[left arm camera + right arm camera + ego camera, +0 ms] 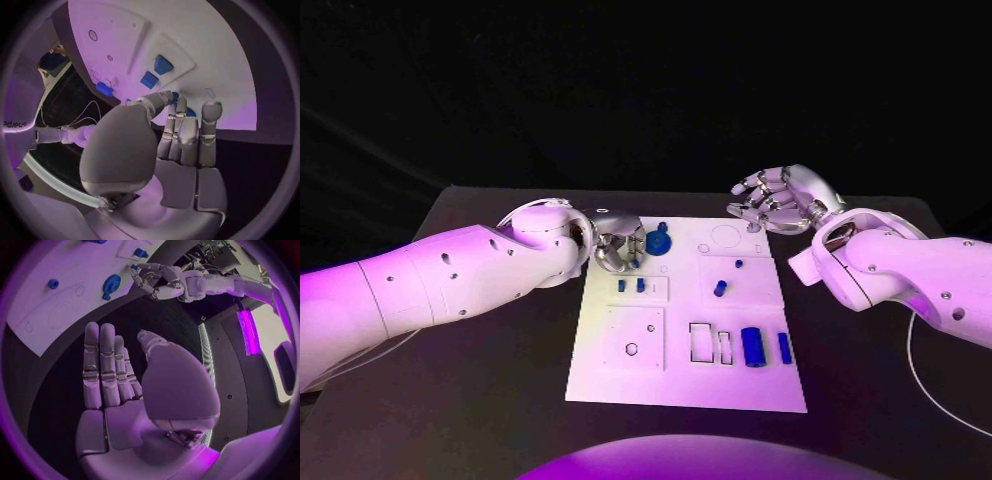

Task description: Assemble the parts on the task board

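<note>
The white task board (pixel 678 385) lies mid-table. A large round blue part (pixel 658 241) sits near its far left corner. My left hand (pixel 620 246) hovers just left of that part with fingers loosely bent, and it seems to hold a small blue piece. In the left wrist view the fingertips (pixel 181 106) partly hide the blue part (pixel 190 113). The right wrist view shows a small gap between the left hand (pixel 153 279) and the round part (pixel 112 284). My right hand (pixel 783 198) is raised beyond the board's far right corner, its fingers (pixel 103 365) straight and empty.
Two small blue pieces (pixel 630 286) stand in the board's left panel, also seen close up (pixel 156 72). Two small blue parts (pixel 720 288) sit mid-board. A blue cylinder (pixel 753 346) and a blue bar (pixel 785 347) lie near the front right, beside empty slots (pixel 707 342).
</note>
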You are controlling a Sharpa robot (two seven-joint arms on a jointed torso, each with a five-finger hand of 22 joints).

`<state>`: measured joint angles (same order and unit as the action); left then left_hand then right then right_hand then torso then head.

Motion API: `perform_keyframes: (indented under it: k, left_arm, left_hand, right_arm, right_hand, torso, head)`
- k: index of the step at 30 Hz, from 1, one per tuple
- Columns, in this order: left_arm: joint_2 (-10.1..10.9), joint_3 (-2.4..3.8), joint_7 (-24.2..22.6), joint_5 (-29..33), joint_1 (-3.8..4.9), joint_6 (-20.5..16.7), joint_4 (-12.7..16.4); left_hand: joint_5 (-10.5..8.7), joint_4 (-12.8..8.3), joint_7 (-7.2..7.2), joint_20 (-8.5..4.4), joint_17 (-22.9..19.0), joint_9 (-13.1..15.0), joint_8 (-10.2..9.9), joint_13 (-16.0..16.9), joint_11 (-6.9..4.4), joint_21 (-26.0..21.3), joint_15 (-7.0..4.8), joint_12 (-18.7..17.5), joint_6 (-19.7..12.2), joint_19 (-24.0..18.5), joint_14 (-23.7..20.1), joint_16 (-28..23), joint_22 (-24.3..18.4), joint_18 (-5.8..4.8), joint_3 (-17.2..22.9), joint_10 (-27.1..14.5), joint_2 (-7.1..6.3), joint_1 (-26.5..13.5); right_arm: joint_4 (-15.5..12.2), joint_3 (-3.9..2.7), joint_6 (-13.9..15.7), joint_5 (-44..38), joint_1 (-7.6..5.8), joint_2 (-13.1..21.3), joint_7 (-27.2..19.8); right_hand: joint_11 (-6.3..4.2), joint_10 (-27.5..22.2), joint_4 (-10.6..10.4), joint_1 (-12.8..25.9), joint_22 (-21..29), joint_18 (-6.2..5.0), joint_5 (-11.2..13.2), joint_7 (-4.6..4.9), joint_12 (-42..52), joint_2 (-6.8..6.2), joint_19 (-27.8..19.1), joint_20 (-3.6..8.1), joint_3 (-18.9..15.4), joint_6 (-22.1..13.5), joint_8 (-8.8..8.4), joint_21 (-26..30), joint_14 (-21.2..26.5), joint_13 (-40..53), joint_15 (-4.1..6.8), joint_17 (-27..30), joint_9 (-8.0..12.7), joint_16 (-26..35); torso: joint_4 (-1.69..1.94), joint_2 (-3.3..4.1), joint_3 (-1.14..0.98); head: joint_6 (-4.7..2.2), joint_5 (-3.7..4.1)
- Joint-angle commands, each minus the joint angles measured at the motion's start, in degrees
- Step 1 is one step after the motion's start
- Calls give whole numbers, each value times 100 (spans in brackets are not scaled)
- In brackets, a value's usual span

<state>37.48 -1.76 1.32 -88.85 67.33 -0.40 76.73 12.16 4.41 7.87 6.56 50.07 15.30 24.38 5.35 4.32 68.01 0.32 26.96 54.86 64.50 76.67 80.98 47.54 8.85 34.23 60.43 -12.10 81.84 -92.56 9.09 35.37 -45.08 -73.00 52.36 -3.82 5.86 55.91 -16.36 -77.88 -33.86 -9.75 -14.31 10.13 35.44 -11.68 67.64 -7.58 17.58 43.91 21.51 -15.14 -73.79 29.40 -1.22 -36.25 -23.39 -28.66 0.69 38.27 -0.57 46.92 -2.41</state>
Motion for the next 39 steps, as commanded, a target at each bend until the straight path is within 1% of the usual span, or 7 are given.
perform_keyframes:
  k: [1,7,13,15,21,35,39]
  left_arm:
    - [-18,-4,-54,59,-7,163,-9]
    - [-43,-8,-29,63,-7,206,-49]
    - [-72,-41,28,78,-7,252,-87]
    - [-78,-54,54,84,-7,275,-96]
    - [-81,-73,66,90,-8,286,-107]
    - [-51,-79,-17,93,-10,125,-90]
    - [-38,-79,-45,94,-10,66,-79]
  left_hand:
    - [-20,-31,6,-4,-9,6,-35,-2,-6,-14,-4,-35,47,12,20,-24,-8,-20,-10,41,14,-67]
    - [-28,-38,2,-5,-6,12,-34,5,-12,-10,-7,-40,67,15,20,-24,3,-22,-13,69,24,-69]
    - [-34,-38,2,-7,13,15,-40,9,-11,-22,-8,-52,72,2,26,-21,-17,-18,-23,77,18,-86]
    - [-33,-37,3,-7,11,15,-45,9,-9,-28,-7,-60,69,-5,25,-22,-27,-16,-27,75,15,-94]
    - [-22,-39,2,-7,0,16,-52,10,-10,-28,-7,-71,69,-5,21,-25,-24,-17,-22,78,21,-97]
    - [-10,-44,-15,-12,77,32,-61,28,-22,-15,-15,-98,98,13,54,-2,3,-22,-51,122,-22,-160]
    - [-3,-42,5,-11,99,8,-186,38,-10,-23,-8,-167,-47,13,67,10,-4,-24,-59,121,-92,-236]
  right_arm:
    - [-7,-1,6,-15,3,-2,-59]
    - [-10,-1,6,-15,3,-7,-60]
    - [-9,-1,-6,-13,3,-10,-56]
    - [-7,-1,-9,-9,3,-10,-56]
    - [-6,-1,-10,-1,3,-6,-56]
    - [-6,-1,1,1,3,-1,-58]
    - [-4,-1,5,1,3,-1,-58]
  right_hand:
    - [3,-49,4,28,6,-64,22,36,-40,-6,33,0,24,-18,26,19,-6,-5,-39,-9,-10,24]
    - [5,-51,3,32,18,-64,23,38,-42,-9,35,-1,27,-22,29,29,-7,-19,-41,-14,-9,42]
    - [5,-51,3,32,18,-64,23,38,-42,-9,35,-1,27,-22,29,29,-7,-19,-41,-14,-9,42]
    - [5,-51,3,32,18,-64,23,38,-42,-9,35,-1,27,-22,29,29,-7,-19,-41,-14,-9,42]
    - [5,-51,3,32,18,-64,23,38,-42,-9,35,-1,27,-22,29,29,-7,-19,-41,-14,-9,42]
    - [7,-52,1,36,32,-64,24,39,-42,-9,39,-3,31,-28,32,40,-10,-35,-43,-20,-7,61]
    - [7,-52,1,36,32,-64,24,39,-42,-9,39,-3,31,-28,32,40,-10,-35,-43,-20,-7,61]
  torso:
    - [2,-1,2]
    - [4,-5,-2]
    - [1,-4,0]
    - [-1,-5,0]
    - [1,-6,-1]
    - [4,0,4]
    - [8,-1,6]
  head:
    - [4,0]
    - [3,-3]
    - [9,4]
    - [-2,5]
    - [0,7]
    - [-2,10]
    - [0,12]
